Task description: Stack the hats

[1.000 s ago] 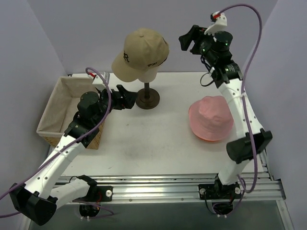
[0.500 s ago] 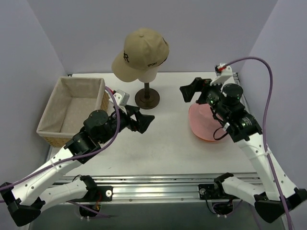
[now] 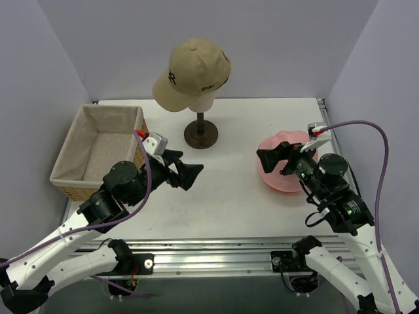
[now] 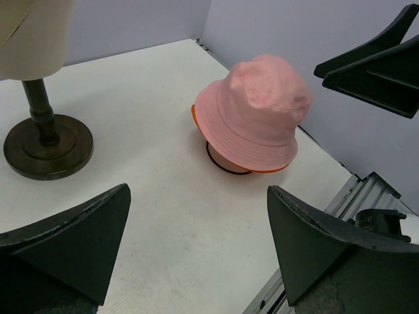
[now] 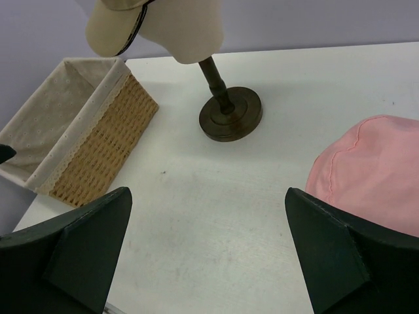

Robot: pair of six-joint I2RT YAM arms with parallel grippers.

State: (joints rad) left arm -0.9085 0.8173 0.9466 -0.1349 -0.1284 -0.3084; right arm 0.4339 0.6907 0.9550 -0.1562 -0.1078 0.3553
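Note:
The tan cap [image 3: 193,72] with dark lettering sits on the cream head form [image 5: 186,29], high at the back. At the right, the pale pink hat [image 4: 255,111] lies on top of the orange hat [image 4: 195,114], of which only a brim edge shows. A thin black rim [image 4: 219,165] shows under both. My left gripper [image 3: 186,169] hovers open over the middle of the table, pointing at that pile. My right gripper [image 3: 275,157] hangs open over the left part of the pink hat [image 3: 288,178], partly covering it in the top view. Neither gripper holds anything.
A wicker basket [image 3: 98,147] with a cloth lining stands at the left. The head form's dark round stand [image 3: 201,134] is at the back centre. Walls close the table at the back and on both sides. A metal rail [image 3: 216,252] runs along the near edge.
My right arm has swung down from beside the tan cap to low by the pink hat, and its jaws have widened. The left arm has drawn back from the stand toward the front.

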